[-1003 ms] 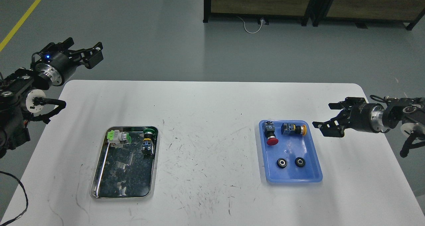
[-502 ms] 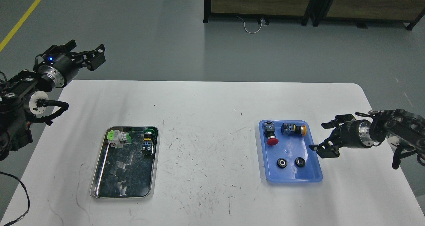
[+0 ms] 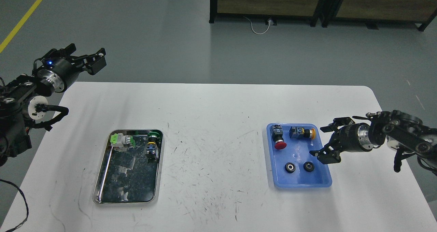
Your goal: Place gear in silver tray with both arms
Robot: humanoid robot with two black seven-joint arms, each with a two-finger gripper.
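Since the earlier frame, the right gripper (image 3: pixel 326 141) has moved further left and now hangs over the right rim of the blue tray (image 3: pixel 321 184), with its two fingers spread apart and nothing between them. Two black gears (image 3: pixel 290 167) lie side by side in the near half of this tray, just beside the lower finger. A red button (image 3: pixel 278 139) and a yellow button (image 3: pixel 302 132) lie in the far half. On the left side of the white table (image 3: pixel 211 163), well apart, stands the silver tray (image 3: pixel 99 187), with green switches (image 3: pixel 123 140) at its far end. The left gripper (image 3: pixel 85 57) is held above the far left corner of the table, with fingers apart and empty.
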